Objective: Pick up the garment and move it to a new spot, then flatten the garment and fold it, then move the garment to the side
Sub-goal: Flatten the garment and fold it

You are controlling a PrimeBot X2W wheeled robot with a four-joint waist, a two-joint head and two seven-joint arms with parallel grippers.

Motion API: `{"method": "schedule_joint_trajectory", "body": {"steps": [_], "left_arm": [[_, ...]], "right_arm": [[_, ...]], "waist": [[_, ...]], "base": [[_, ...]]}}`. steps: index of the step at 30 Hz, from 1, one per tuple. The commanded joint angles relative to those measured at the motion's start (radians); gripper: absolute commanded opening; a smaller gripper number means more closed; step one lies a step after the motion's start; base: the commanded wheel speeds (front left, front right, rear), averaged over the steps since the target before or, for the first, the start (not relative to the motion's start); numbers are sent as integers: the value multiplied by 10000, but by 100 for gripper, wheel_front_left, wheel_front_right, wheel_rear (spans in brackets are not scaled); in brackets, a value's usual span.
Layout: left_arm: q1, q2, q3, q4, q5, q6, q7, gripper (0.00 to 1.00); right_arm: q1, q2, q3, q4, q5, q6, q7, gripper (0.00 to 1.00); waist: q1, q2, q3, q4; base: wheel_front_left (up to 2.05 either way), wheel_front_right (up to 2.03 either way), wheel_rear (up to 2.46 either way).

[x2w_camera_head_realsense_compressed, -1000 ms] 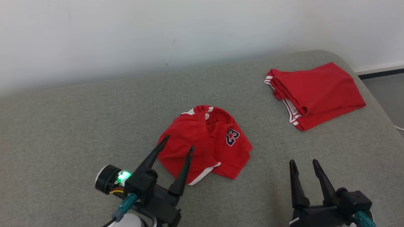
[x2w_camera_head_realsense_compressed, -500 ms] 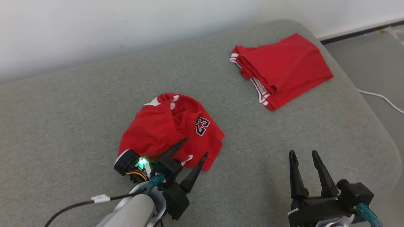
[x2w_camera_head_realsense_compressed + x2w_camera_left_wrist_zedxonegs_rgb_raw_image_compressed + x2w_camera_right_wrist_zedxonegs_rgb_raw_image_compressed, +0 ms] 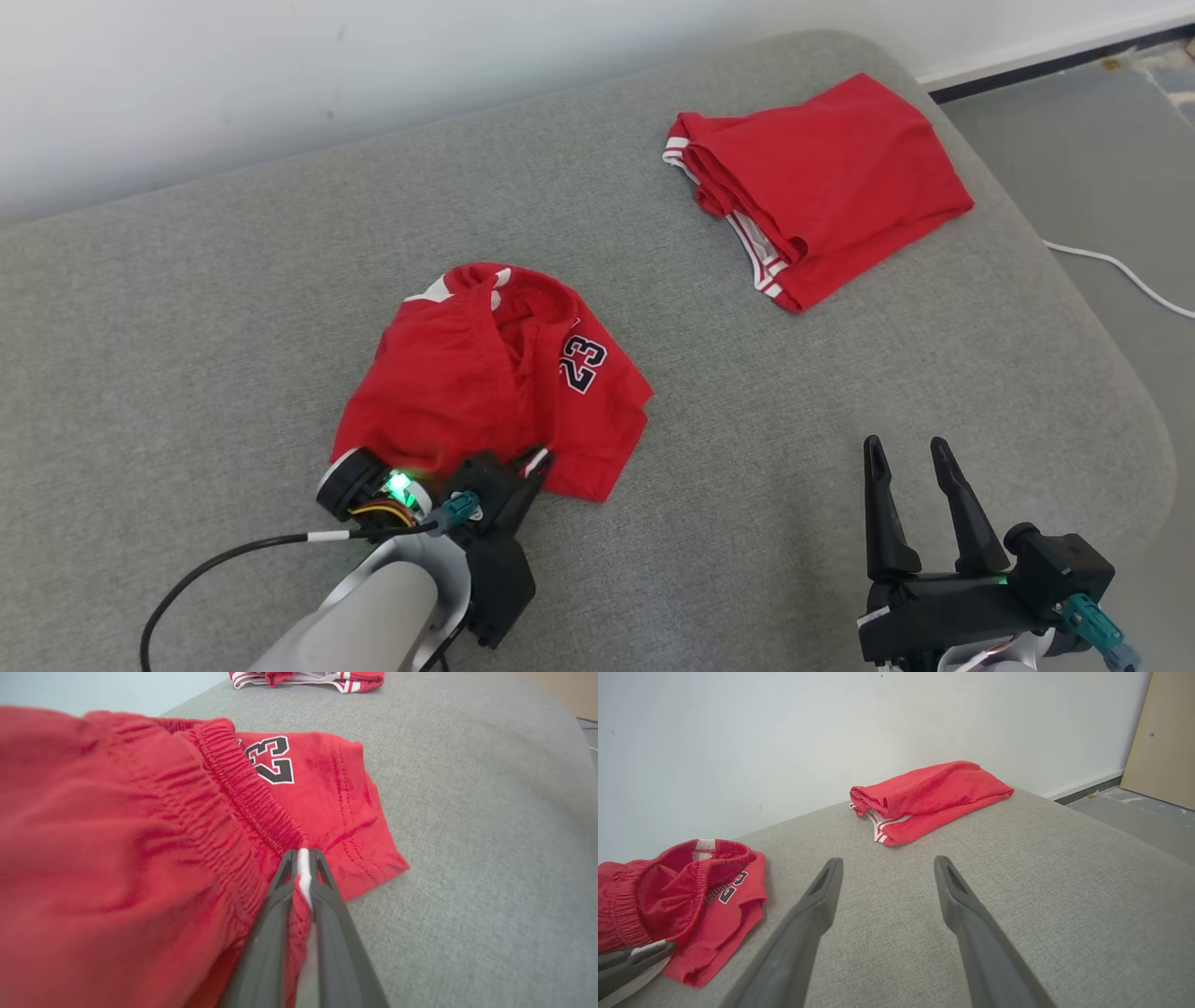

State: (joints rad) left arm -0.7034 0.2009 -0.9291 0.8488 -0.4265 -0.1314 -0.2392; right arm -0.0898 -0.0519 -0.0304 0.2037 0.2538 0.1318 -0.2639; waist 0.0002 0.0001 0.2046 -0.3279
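Observation:
A crumpled pair of red shorts [image 3: 485,373] with a "23" print lies in the middle of the grey cushion [image 3: 187,327]. My left gripper [image 3: 534,461] is at the shorts' near edge, shut on the white-trimmed hem. In the left wrist view the fingers [image 3: 322,896] pinch a fold of the red shorts [image 3: 140,835]. My right gripper [image 3: 906,455] stands open over bare cushion at the lower right, well apart from the shorts. In the right wrist view the shorts [image 3: 682,891] lie at the left, beyond the open fingers [image 3: 822,896].
A second red garment [image 3: 822,187], folded, with white stripes, lies at the back right of the cushion [image 3: 1017,858]. The cushion's right edge drops to a grey floor with a white cable [image 3: 1120,271]. A white wall [image 3: 280,75] runs behind.
The head camera has shifted, moving the whole scene. My left gripper went from open above the shorts down to their near edge and shut on the hem. The right gripper stayed open.

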Motion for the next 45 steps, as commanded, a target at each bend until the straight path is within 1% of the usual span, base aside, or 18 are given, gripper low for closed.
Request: {"method": "schedule_joint_trajectory", "body": {"steps": [1, 5, 8, 13, 17, 19, 22, 23, 25, 31, 36, 39, 41, 45], "left_arm": [[-168, -71, -92, -6, -190, 22, -76, 0], [-472, -266, -191, -367, -460, 21, -183, 0], [-772, -570, -156, -907, -637, 22, -243, 0], [-1326, -1063, 384, -2277, -837, 87, -265, 0], [-1352, -1181, 950, -3438, -720, 313, -259, 0], [-1153, -1098, 1204, -3805, -667, 434, -258, 0], [-735, -725, 1672, -4025, -702, 645, -261, 0], [-735, -725, 1672, -4025, -702, 645, -261, 0], [-423, -438, 2034, -4100, -739, 804, -262, 0], [1038, 533, 3125, -4243, -945, 1100, -263, 0], [2530, 1006, 4094, -4419, -1063, 1272, -263, 0], [3418, 1043, 4743, -4525, -1097, 1311, -263, 0], [3965, 947, 5184, -4547, -1111, 1304, -264, 0], [4858, 569, 6084, -4484, -856, 1159, -264, 0]], "right_arm": [[11, 36, 21, 7, -10, -27, -1, 100], [39, 33, -23, 33, -66, -27, -1, 100], [89, 36, -51, 49, -119, -27, -1, 100], [207, 34, -164, 47, -299, -27, -1, 100], [289, 34, -274, 51, -459, -27, -1, 100], [329, 33, -305, 54, -502, -27, -1, 100], [382, 34, -323, 48, -554, -27, -1, 100], [382, 34, -323, 48, -554, -27, -1, 100], [428, 34, -323, 68, -613, -27, -1, 100], [460, 33, -303, 59, -722, -27, -1, 100], [442, 31, -339, 58, -808, -27, -1, 100], [424, 33, -344, 73, -878, -27, -1, 100], [401, 20, -336, 77, -897, -27, -1, 100], [362, -9, -333, 98, -942, -27, -1, 100]], "waist": [[-2, -1, -86, 121], [-2, -1, -251, 349], [-2, -1, -383, 569], [-2, -1, -662, 1024], [-2, -1, -869, 1468], [-2, -1, -957, 1711], [-2, -1, -1040, 2053], [-2, -1, -1040, 2053], [-2, -1, -1086, 2271], [-2, -1, -1086, 2733], [-2, -1, -995, 2889], [-2, -1, -934, 2911], [-2, -1, -894, 2905], [-2, -1, -820, 2908]], "base": [[0, 0, 0], [0, 0, 0], [0, 0, 0], [0, 0, 0], [0, 0, 0], [0, 0, 0], [0, 0, 0], [0, 0, 0], [0, 0, 0], [0, 0, 0], [0, 0, 0], [0, 0, 0], [0, 0, 0], [0, 0, 0]]}}
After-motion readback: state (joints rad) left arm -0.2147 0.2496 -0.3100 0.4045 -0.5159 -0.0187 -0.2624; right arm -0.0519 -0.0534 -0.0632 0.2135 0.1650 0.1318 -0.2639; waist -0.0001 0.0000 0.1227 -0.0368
